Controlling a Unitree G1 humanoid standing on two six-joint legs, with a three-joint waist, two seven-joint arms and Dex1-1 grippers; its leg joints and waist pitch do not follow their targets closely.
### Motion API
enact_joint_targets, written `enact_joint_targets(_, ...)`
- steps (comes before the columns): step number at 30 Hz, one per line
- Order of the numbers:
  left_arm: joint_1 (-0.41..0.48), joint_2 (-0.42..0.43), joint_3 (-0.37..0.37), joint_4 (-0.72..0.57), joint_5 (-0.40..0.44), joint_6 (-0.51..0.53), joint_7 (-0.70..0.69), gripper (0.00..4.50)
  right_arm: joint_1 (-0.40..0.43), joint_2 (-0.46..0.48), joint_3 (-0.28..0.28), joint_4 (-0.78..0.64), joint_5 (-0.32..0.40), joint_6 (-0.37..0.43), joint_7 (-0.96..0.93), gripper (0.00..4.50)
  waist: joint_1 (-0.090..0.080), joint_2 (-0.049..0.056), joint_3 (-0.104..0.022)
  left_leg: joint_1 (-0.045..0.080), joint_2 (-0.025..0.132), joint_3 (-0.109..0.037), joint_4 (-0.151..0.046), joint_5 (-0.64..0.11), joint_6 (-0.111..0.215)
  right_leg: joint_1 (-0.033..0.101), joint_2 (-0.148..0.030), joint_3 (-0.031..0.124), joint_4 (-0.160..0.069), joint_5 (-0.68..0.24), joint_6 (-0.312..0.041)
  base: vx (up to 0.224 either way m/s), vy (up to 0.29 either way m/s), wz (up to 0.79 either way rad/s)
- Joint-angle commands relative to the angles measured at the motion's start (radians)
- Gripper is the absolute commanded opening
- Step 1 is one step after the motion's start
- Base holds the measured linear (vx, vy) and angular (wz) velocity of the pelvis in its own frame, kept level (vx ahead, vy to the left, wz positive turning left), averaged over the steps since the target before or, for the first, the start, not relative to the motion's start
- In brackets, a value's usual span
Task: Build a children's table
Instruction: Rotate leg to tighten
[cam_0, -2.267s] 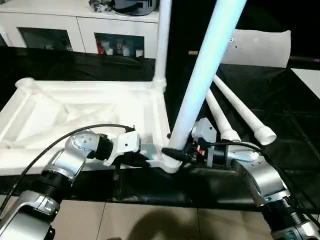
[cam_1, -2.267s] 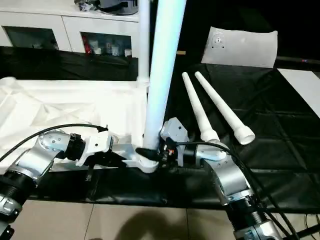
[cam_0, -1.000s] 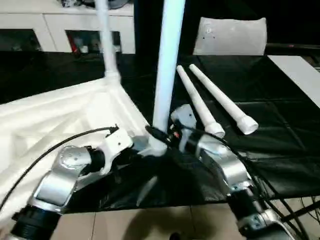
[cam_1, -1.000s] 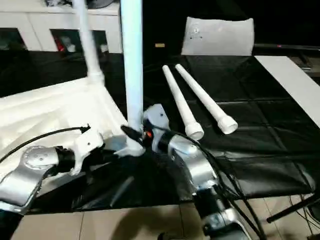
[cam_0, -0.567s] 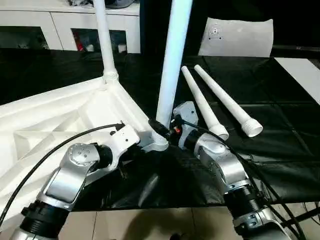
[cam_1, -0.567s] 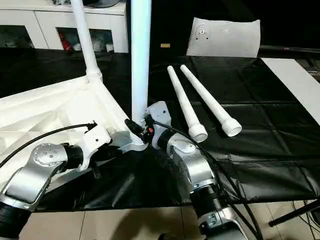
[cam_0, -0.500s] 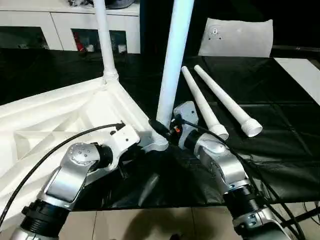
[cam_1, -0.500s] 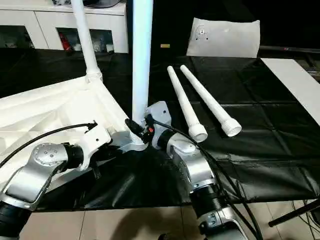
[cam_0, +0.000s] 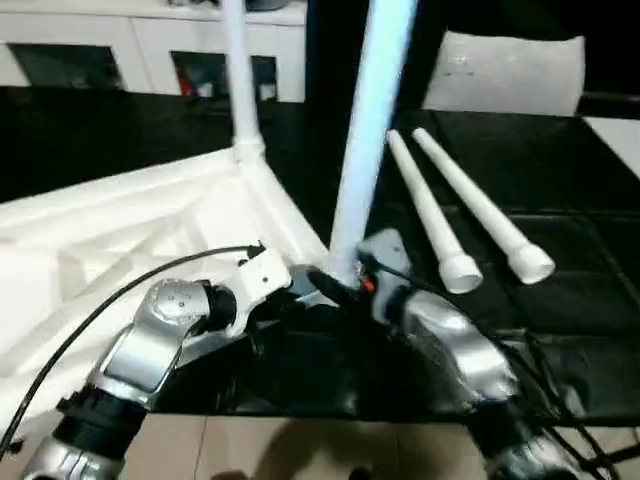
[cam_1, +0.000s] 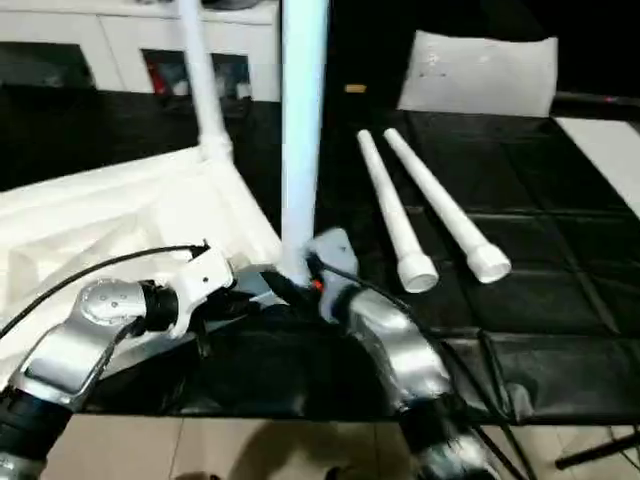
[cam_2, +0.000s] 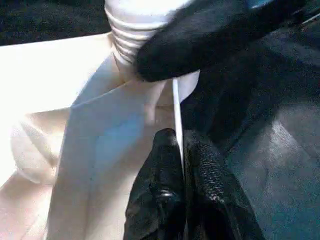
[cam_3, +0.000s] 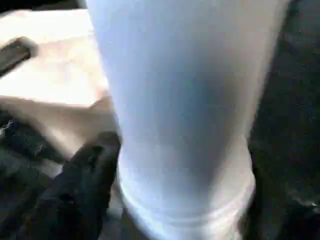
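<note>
Your left gripper (cam_2: 182, 165) pinches the white ribbed plastic tabletop (cam_0: 120, 230); right gripper (cam_0: 335, 285), spread unclear; stiff, slick tapered white tube leg (cam_0: 372, 130), grip beside its socket.

White plastic tabletop (cam_0: 130, 225) lying upside down on a black surface, ribbed underside facing up. Two tapered white legs stand upright in corner sockets: near leg (cam_0: 365, 150), far leg (cam_0: 240, 85). Two loose legs (cam_0: 425, 215) (cam_0: 480, 210) lie side by side just beside the tabletop, wide ends nearest the camera.

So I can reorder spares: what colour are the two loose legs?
White, both loose legs, lying on the black cover; clearest in the right eye view.
</note>
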Motion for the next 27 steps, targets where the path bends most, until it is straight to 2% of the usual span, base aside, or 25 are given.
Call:
enact_joint_targets(1,-0.031,0.018,-0.012,0.035,0.010,-0.061,-0.035,0.00,0.047,-0.046,0.000,-0.046,0.017,0.026,0.061,4.10,-0.002,0.014,-0.053,-0.002,0.016,0.008,-0.057,-0.196,0.025,0.055,-0.061,0.045,-0.064,-0.169,-0.166,0.000,0.000,0.00)
enact_joint_targets(2,-0.033,0.019,-0.014,0.038,0.010,-0.064,-0.039,0.00,0.050,-0.050,-0.002,-0.052,0.019,0.026,0.065,4.10,-0.001,0.013,-0.053,-0.002,0.015,0.008,-0.056,-0.197,0.027,0.056,-0.061,0.045,-0.065,-0.180,-0.162,0.000,0.000,0.00)
enact_joint_targets(3,-0.045,0.028,-0.025,0.058,0.010,-0.090,-0.065,0.00,0.062,-0.079,-0.015,-0.081,0.032,0.020,0.091,4.27,-0.003,0.017,-0.054,-0.003,0.016,0.007,-0.057,-0.200,0.025,0.056,-0.063,0.044,-0.065,-0.193,-0.164,0.000,0.000,0.00)
enact_joint_targets(6,-0.057,0.041,-0.041,0.079,0.004,-0.127,-0.106,0.00,0.070,-0.116,-0.033,-0.118,0.055,0.022,0.126,4.44,-0.005,0.013,-0.053,-0.005,0.015,0.007,-0.055,-0.211,0.029,0.056,-0.064,0.043,-0.069,-0.242,-0.158,0.000,0.000,0.00)
enact_joint_targets(8,-0.066,0.052,-0.057,0.100,0.004,-0.165,-0.140,0.00,0.074,-0.144,-0.044,-0.142,0.067,0.019,0.154,4.44,-0.005,0.014,-0.053,-0.003,0.016,0.007,-0.054,-0.205,0.033,0.054,-0.064,0.043,-0.070,-0.249,-0.156,0.000,0.000,0.00)
enact_joint_targets(10,-0.084,0.062,-0.076,0.138,-0.026,-0.231,-0.235,0.00,0.080,-0.214,-0.049,-0.202,0.102,0.041,0.250,4.44,-0.003,0.013,-0.056,-0.002,0.018,0.008,-0.051,-0.188,0.038,0.055,-0.064,0.044,-0.064,-0.217,-0.164,0.000,0.000,0.00)
enact_joint_targets(12,-0.093,0.065,-0.083,0.156,-0.035,-0.256,-0.269,0.00,0.079,-0.240,-0.043,-0.217,0.108,0.047,0.283,4.44,0.004,0.014,-0.059,-0.001,0.019,0.009,-0.048,-0.155,0.054,0.057,-0.063,0.044,-0.056,-0.151,-0.181,0.000,0.000,0.00)
enact_joint_targets(16,-0.133,0.072,-0.110,0.228,-0.028,-0.327,-0.340,0.00,0.052,-0.309,0.010,-0.206,0.079,0.027,0.383,4.44,0.012,0.011,-0.060,-0.001,0.018,0.012,-0.043,-0.144,0.062,0.059,-0.065,0.043,-0.051,-0.111,-0.208,0.000,0.000,0.00)
enact_joint_targets(19,-0.158,0.073,-0.123,0.267,-0.020,-0.365,-0.372,0.00,0.024,-0.319,0.028,-0.190,0.086,0.025,0.435,4.44,0.012,0.007,-0.059,-0.003,0.016,0.011,-0.042,-0.176,0.053,0.060,-0.068,0.041,-0.055,-0.187,-0.196,0.000,0.000,0.00)
enact_joint_targets(23,-0.193,0.072,-0.142,0.321,-0.008,-0.419,-0.409,0.00,-0.010,-0.339,0.072,-0.174,0.085,0.022,0.521,4.44,0.015,0.006,-0.058,0.001,0.019,0.010,-0.042,-0.204,0.042,0.055,-0.071,0.042,-0.060,-0.272,-0.179,0.000,0.000,0.00)
enact_joint_targets(26,-0.207,0.068,-0.151,0.346,-0.004,-0.446,-0.429,0.00,-0.037,-0.334,0.099,-0.133,0.060,-0.001,0.539,4.10,0.016,0.007,-0.061,0.001,0.020,0.010,-0.041,-0.195,0.038,0.054,-0.070,0.040,-0.056,-0.251,-0.187,0.000,0.000,0.00)
enact_joint_targets(27,-0.211,0.066,-0.153,0.351,-0.002,-0.452,-0.431,0.00,-0.047,-0.330,0.107,-0.113,0.052,-0.008,0.545,4.07,0.018,0.005,-0.064,0.001,0.021,0.010,-0.039,-0.179,0.038,0.056,-0.071,0.041,-0.052,-0.218,-0.195,0.000,0.000,0.00)
